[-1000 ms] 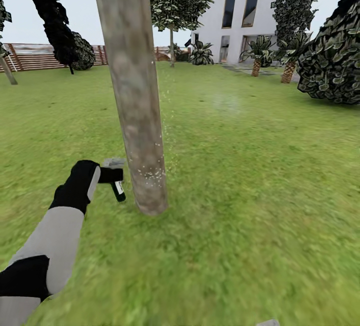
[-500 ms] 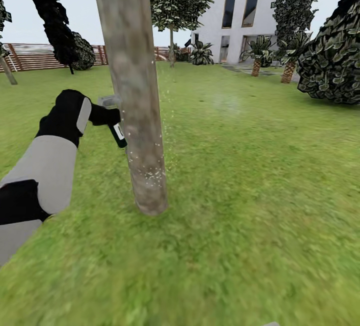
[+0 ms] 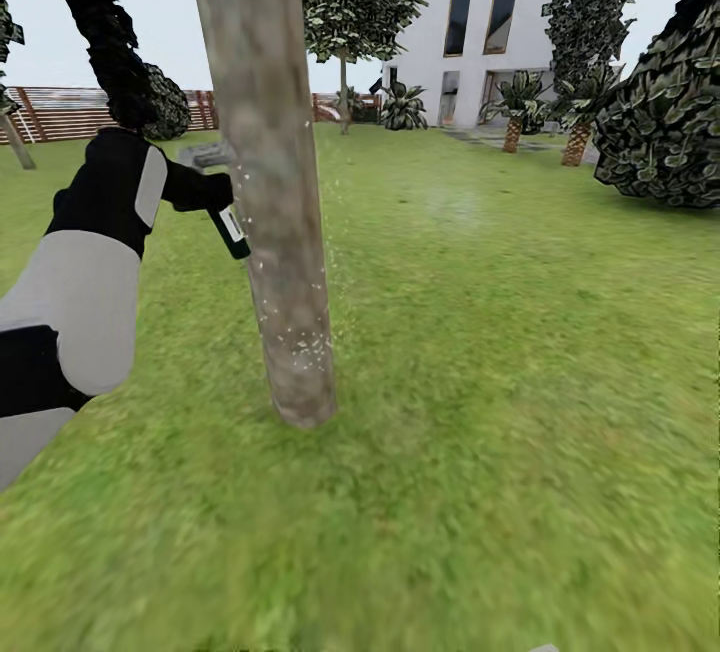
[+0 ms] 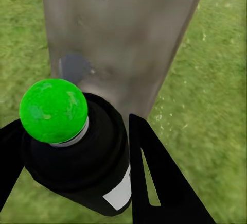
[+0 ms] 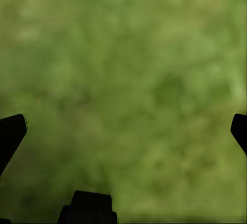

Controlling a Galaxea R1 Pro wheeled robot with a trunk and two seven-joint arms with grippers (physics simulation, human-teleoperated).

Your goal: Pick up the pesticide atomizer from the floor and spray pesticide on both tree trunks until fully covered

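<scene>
The lawn [image 3: 520, 352] of the garden lies wide and green around me, and I stand close to one tree. Its tree trunk [image 3: 270, 182] rises just in front of me, and I keep near it so that the spray can reach the bark. My left arm [image 3: 85, 282] is lifted to the height of the middle of the trunk, I think to cover a part above the white specks of pesticide [image 3: 295, 342] low on the bark. My left fingers [image 3: 205, 194] are closed around the pesticide atomizer [image 3: 228, 225], with its head turned to the trunk, just beside it. My right fingers [image 5: 123, 131] hang wide apart over the grass, holding nothing.
</scene>
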